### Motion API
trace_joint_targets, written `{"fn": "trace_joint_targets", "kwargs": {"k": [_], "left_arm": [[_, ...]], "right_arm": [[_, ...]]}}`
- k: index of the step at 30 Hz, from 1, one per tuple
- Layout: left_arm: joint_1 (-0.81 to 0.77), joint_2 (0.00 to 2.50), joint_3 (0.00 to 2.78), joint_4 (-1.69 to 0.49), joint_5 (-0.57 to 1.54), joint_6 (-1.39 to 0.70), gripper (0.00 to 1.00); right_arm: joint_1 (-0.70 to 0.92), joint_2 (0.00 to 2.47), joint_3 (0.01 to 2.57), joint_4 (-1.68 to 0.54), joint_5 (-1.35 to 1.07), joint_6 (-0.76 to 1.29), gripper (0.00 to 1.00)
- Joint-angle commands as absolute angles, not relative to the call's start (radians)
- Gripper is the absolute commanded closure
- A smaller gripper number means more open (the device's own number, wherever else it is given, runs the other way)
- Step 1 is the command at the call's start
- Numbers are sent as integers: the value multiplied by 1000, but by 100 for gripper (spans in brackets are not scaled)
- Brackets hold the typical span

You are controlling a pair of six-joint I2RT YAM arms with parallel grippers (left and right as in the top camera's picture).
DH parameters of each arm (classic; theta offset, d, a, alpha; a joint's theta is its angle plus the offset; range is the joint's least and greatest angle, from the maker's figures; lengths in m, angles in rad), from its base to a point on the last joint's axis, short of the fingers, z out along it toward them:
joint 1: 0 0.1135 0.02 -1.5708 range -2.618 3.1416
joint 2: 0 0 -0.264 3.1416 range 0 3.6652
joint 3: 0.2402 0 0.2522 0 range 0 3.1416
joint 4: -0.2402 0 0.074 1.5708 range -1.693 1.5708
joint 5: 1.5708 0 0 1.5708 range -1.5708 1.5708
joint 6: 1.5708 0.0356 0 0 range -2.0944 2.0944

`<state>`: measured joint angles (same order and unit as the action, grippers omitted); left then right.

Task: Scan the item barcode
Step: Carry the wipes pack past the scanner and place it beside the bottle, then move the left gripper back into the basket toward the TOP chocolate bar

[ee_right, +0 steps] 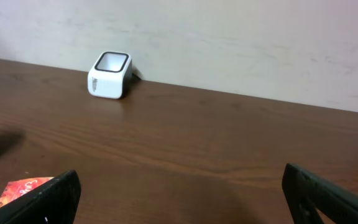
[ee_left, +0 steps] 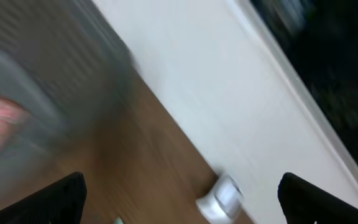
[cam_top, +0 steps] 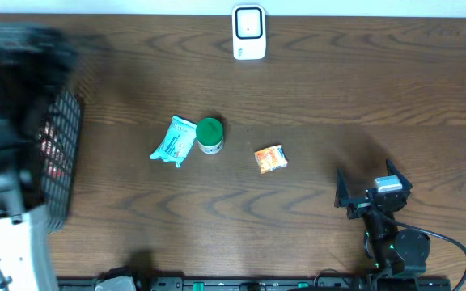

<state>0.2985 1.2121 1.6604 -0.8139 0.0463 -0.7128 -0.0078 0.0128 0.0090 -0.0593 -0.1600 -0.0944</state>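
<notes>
Task thing: judged to be the orange packet (cam_top: 271, 158), the loose item closest to an arm; barcode not visible in any view.
Where: flat on the table (cam_top: 338, 89), about mid-depth, just right of centre, apart from the other items.
Long axis: roughly across the table from left to right, slightly tilted, right end a little farther from the robot.
Facing: printed orange side up; which face carries the code cannot be told.
Right gripper (cam_top: 370, 187): jaws wide, nothing between them, low over the near-right part of the table.
Key relation: packet to the left of the right gripper and a little ahead of it; only its corner at the lower-left edge of the right wrist view.
Nearer arm: right, by a clear margin.
Left gripper (ee_left: 188, 199): fingers spread wide at the two bottom corners of a badly blurred wrist view, holding nothing; arm above the black basket (cam_top: 65, 153) at the far left.
Scanner (cam_top: 249, 32): white, at the far edge of the table, centre, window up; ahead and left of the right gripper.
Other items: teal packet (cam_top: 174, 141) touching or just beside the green-lidded jar (cam_top: 209, 135), left of the orange packet; something red and white inside the basket.
Next move, as a judgement: swing left, jaws set across the packet's short side.
</notes>
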Motion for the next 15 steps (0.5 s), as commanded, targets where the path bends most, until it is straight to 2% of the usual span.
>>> {"fn": "trace_joint_targets", "kwargs": {"k": [1,6,10,15], "left_arm": [[462,1272,1731,-857,69,-585,2],[663,1367,1745,-867,226,-377,2],[690,1465,1745,-900,233,-200,2],[689,1592,1745,-949,232,-106,2]], "right_arm": [[1,12,6,-61,-159,-83,1],[1,12,6,-61,-159,-83,1],[1,12,6,-61,-159,-83,1],[1,12,6,-61,-159,-83,1]]}}
